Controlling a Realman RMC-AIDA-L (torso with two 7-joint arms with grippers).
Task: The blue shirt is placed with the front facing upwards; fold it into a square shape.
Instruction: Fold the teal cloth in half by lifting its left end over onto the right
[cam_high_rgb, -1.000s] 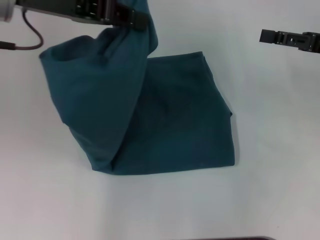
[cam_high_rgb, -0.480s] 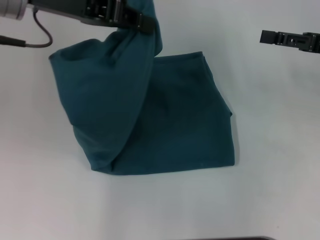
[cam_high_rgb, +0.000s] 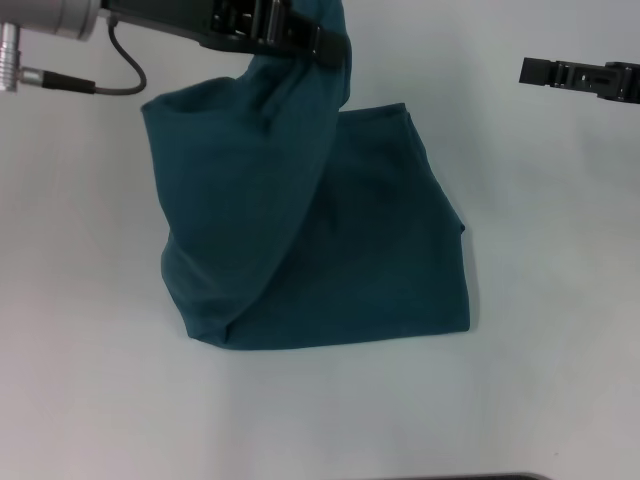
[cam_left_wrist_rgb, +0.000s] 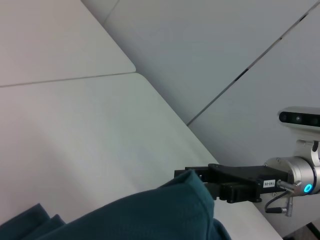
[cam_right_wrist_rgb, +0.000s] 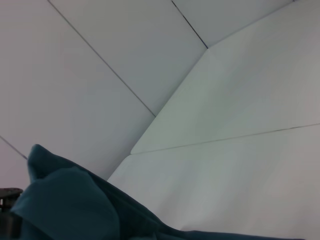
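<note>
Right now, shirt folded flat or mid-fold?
Mid-fold: the left gripper holds one side of the blue shirt lifted over the flat part.

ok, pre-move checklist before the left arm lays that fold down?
1. Left gripper shut on the dark teal-blue cotton shirt: ok, cloth hangs from it.
2. Lifted flap over the flat layer: not ok, its outer part overhangs bare white table.
3. Flat layer squared: not ok, its right edge bulges.
4. Right gripper clear of cloth: ok, off to the right.
5. Chest lettering hidden inside: ok, none showing.
</note>
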